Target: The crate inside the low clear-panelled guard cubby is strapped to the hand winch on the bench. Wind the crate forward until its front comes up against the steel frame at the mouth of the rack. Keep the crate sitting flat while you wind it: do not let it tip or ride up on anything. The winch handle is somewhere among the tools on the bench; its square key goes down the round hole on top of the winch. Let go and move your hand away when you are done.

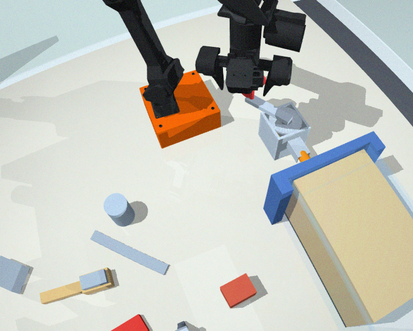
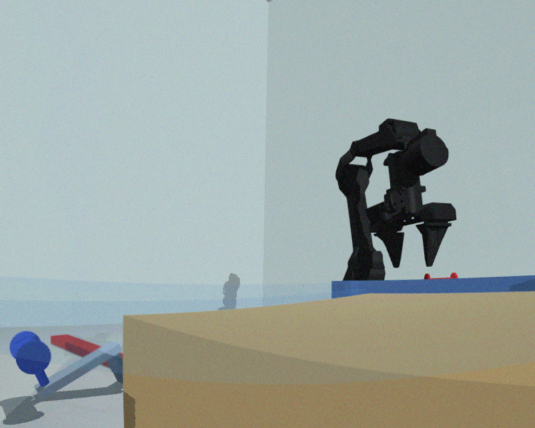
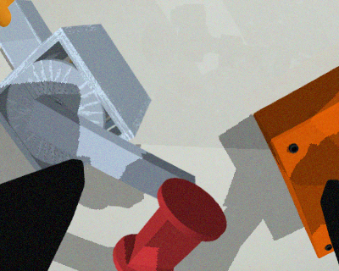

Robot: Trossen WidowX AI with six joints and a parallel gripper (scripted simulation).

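Observation:
My gripper [image 1: 243,92] [image 2: 412,266] [image 3: 205,174] is open and empty above the outer end of the winch handle. The handle's grey bar [image 1: 263,105] [image 3: 106,148] lies across the top of the grey winch [image 1: 268,136] [image 3: 114,72]. Its red spool-shaped knob [image 1: 248,95] [image 2: 440,278] [image 3: 169,224] lies on its side, between and below the open fingers. The key and hole are hidden. The tan crate [image 1: 361,224] [image 2: 312,339] looks flat, its front close to the blue frame [image 1: 330,153] [image 2: 379,287]; contact is unclear. An orange strap piece [image 1: 303,156] [image 3: 4,13] shows between winch and frame.
The orange arm base [image 1: 191,126] [image 3: 292,169] stands beside the winch. A grey cylinder [image 1: 117,205], flat bar [image 1: 128,251], wooden tool [image 1: 62,292], grey block [image 1: 12,276] and red block [image 1: 237,291] lie farther out. A blue-knobbed cranked bar [image 2: 78,372] lies at left in the exterior view.

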